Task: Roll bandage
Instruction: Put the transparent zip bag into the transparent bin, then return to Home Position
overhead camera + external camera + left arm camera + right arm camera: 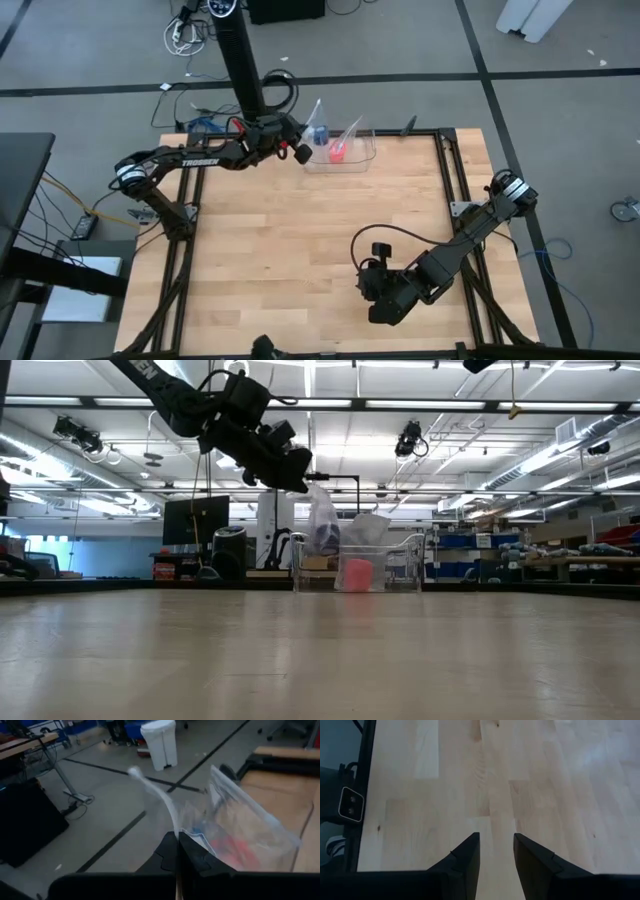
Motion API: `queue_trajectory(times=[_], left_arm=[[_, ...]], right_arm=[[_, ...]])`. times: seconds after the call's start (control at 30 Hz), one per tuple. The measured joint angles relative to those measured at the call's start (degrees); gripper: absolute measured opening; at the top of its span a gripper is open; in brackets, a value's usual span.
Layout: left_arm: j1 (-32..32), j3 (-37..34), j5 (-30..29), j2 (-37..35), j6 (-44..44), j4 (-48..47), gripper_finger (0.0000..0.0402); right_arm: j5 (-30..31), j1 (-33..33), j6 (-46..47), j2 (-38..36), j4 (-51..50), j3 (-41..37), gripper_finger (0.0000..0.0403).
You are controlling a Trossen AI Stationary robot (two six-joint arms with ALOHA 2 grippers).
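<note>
My left gripper (303, 150) is over the table's far edge, above a clear bin (366, 158), and is shut on a clear plastic bag (318, 122). The bag also shows in the low view (322, 520), hanging beside the gripper (298, 478). Something blue (318, 132) shows through the bag; I cannot tell whether it is the bandage. A small pink-red roll (338, 152) lies in the bin. My right gripper (380, 312) hovers open and empty over the near right of the table. My left gripper pinches the bag's whitish top edge (172, 822) between its two shut fingers (192, 857). The bag (245, 827) hangs slack below and beside the fingers, lifted over the bin; whether its lower end still rests in the bin does not show.
The bin (400, 565) stands at the table's far edge, right of the middle. The left arm's black post (240, 60) rises to the left of it. Bare wood tabletop (270, 240) lies between the two arms. Black frame rails (450, 160) run along the table's sides.
</note>
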Motion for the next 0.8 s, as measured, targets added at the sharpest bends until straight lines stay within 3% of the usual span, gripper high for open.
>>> queue_trajectory(times=[0.5,0.67,0.8], left_arm=[[0.73,0.02,6.42,4.15,-1.75,0.49,0.0008],[0.16,0.02,9.57,3.58,-2.79,0.11,0.0044],[-0.88,0.02,12.00,2.17,-4.46,-0.19,0.0087]], right_arm=[[-0.26,-0.14,-0.91,0.00,-0.04,0.00,0.0118],[1.40,-0.62,-4.51,0.00,-0.14,-0.37,0.0113],[3.79,-1.86,-8.75,0.07,0.88,-1.86,0.0079]])
